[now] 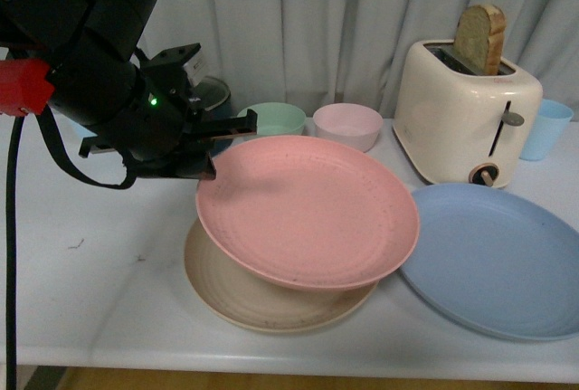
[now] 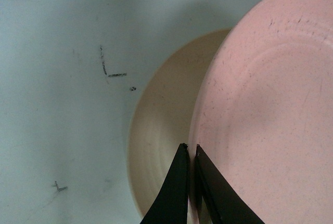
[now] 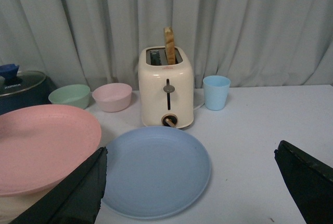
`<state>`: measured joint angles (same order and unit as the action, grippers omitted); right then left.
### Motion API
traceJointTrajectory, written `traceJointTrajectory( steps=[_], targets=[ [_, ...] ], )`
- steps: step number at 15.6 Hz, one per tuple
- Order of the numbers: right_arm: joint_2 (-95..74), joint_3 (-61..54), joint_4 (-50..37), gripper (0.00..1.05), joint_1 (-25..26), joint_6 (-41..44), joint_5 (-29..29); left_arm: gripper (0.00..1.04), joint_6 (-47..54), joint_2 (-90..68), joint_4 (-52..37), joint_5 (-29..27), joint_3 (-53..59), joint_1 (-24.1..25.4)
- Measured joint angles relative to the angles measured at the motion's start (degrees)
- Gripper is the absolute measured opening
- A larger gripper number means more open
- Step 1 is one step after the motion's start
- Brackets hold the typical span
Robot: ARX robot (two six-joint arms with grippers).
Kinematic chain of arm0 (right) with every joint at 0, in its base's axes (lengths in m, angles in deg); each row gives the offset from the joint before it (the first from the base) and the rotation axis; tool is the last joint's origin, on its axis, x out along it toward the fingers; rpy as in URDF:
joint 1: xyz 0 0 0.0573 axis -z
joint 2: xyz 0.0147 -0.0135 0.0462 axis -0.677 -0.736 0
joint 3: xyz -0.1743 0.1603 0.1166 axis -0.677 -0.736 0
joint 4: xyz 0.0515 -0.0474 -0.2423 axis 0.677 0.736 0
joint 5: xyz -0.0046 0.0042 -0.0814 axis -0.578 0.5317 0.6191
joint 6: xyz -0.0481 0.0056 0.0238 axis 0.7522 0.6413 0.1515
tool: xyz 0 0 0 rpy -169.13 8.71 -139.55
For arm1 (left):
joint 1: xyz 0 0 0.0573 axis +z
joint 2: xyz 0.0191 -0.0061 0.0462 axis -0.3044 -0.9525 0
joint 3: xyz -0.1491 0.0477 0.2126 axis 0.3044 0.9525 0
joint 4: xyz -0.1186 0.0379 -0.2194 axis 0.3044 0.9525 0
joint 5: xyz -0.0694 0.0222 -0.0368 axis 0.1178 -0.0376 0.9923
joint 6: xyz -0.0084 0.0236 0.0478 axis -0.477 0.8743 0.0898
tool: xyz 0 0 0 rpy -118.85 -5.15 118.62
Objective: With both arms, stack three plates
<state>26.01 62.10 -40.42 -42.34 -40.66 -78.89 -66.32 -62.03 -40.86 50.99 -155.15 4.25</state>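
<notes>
The pink plate (image 1: 308,211) hangs tilted just above the beige plate (image 1: 262,298), which lies flat on the white table. My left gripper (image 1: 210,166) is shut on the pink plate's left rim (image 2: 193,130); the beige plate (image 2: 166,125) shows beneath it in the left wrist view. The blue plate (image 1: 498,259) lies flat to the right, apart from the other two. In the right wrist view my right gripper (image 3: 190,154) stands wide open above the table, with the blue plate (image 3: 156,169) between and below its fingers and the pink plate (image 3: 44,146) off to one side.
A cream toaster (image 1: 466,118) with a slice of bread stands at the back right, a light blue cup (image 1: 545,129) beside it. A green bowl (image 1: 276,119) and a pink bowl (image 1: 347,126) sit at the back. A dark pot with a glass lid (image 3: 21,86) is at the back left.
</notes>
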Motion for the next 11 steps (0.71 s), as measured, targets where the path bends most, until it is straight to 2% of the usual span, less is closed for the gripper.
traceJointTrajectory(
  steps=[6, 11],
  targets=[
    [0.00, 0.00, 0.02, 0.98, 0.00, 0.00, 0.00, 0.02, 1.51, -1.20, -2.32, 0.66, 0.85, 3.32],
    [0.00, 0.00, 0.02, 0.98, 0.00, 0.00, 0.00, 0.02, 1.46, -1.33, -4.66, 1.46, 4.61, 3.82]
  ],
)
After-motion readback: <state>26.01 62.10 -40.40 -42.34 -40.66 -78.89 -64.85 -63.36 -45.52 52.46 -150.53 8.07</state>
